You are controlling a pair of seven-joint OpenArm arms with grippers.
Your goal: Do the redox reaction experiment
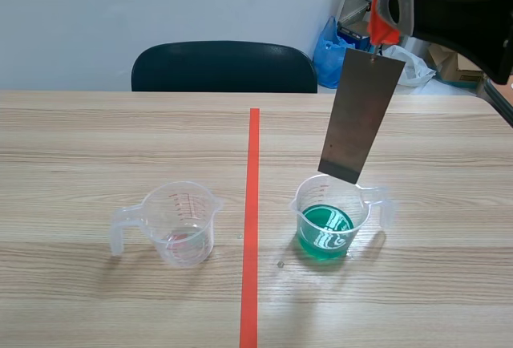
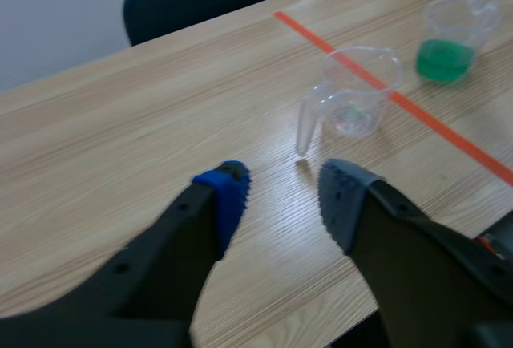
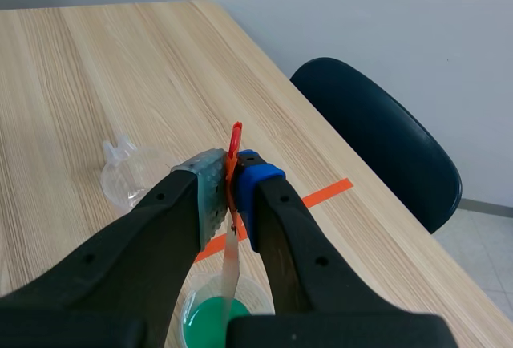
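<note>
Metal strip (image 1: 361, 115) is not dipped yet. My left claw (image 2: 280, 200) is slightly open, the empty beaker (image 1: 178, 224) ahead. At three o'clock of it, my right claw (image 3: 231, 180) pinches the red clip (image 3: 235, 135), dangling the strip over the green beaker (image 1: 329, 224); lowering remains.
</note>
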